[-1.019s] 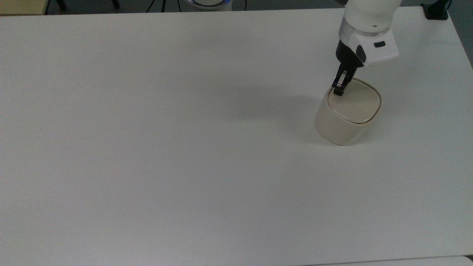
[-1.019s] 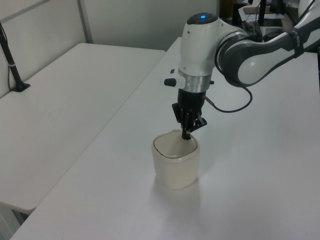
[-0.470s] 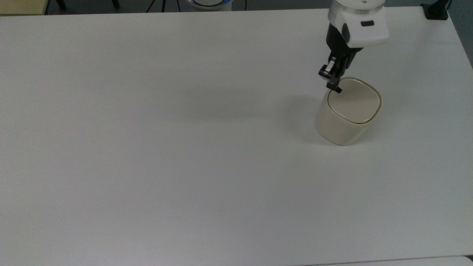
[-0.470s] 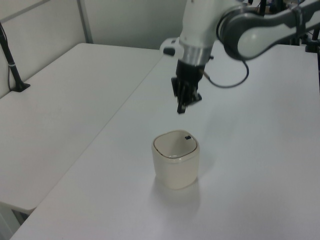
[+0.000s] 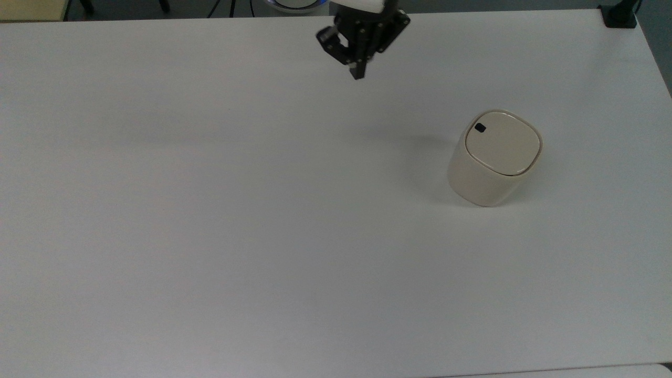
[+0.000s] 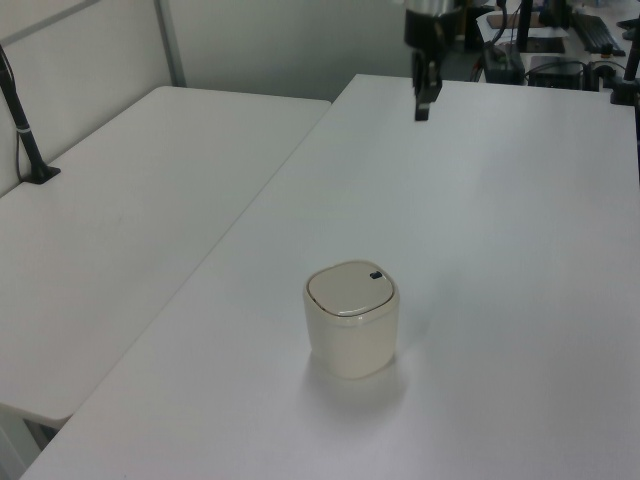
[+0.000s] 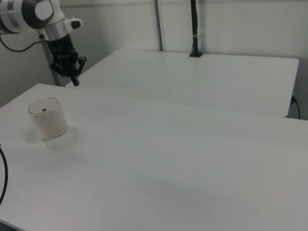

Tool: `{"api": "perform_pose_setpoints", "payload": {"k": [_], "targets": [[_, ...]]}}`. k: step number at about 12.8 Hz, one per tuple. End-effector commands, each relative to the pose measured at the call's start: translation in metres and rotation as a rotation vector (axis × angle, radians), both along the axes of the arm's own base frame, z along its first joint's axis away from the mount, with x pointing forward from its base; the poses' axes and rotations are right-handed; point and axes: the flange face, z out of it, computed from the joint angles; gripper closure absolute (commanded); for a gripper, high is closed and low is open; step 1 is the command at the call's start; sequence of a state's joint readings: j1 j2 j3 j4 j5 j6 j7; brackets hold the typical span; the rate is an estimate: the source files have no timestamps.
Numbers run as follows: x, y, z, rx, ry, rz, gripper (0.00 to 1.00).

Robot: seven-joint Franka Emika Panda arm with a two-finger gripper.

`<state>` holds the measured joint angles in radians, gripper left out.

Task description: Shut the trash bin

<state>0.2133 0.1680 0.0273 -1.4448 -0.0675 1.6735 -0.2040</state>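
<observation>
The small cream-white rounded-square plastic trash bin [image 5: 493,157] stands upright on the white counter [image 5: 220,210], flat lid down, black tab [image 5: 480,127] on top. The black claw [image 5: 359,72] hangs well apart from the bin, fingers pinched together, holding nothing.

Trash bin [image 5: 493,157] stands on the table [image 5: 210,210], near the top view's right edge, lid flat on top; tab [image 5: 480,127] at lid's upper-left corner in the top view. Gripper [image 5: 359,73] hangs above the table near the top view's far edge, well apart from bin, to its left.
</observation>
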Motion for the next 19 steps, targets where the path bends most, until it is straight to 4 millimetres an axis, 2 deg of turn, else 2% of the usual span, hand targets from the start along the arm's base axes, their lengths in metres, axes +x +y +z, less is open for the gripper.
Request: {"api": "perform_pose_setpoints", "payload": {"k": [1, 3, 5, 6, 7, 8, 12, 14, 19], "targets": [[-0.024, -0.064, 0.022, -0.001, 0.06, -0.179, 0.99], [-0.033, -0.076, 0.018, -0.02, 0.102, -0.228, 0.99], [-0.034, -0.094, 0.017, -0.037, 0.103, -0.264, 0.97], [-0.034, -0.099, 0.018, -0.039, 0.103, -0.274, 0.92], [-0.034, -0.102, 0.018, -0.039, 0.103, -0.28, 0.74], [-0.033, -0.107, 0.019, -0.038, 0.098, -0.289, 0.68], [-0.032, -0.113, 0.02, -0.037, 0.094, -0.3, 0.18], [-0.032, -0.112, 0.021, -0.036, 0.087, -0.366, 0.0], [-0.031, -0.116, 0.023, -0.035, 0.078, -0.399, 0.0]]}}
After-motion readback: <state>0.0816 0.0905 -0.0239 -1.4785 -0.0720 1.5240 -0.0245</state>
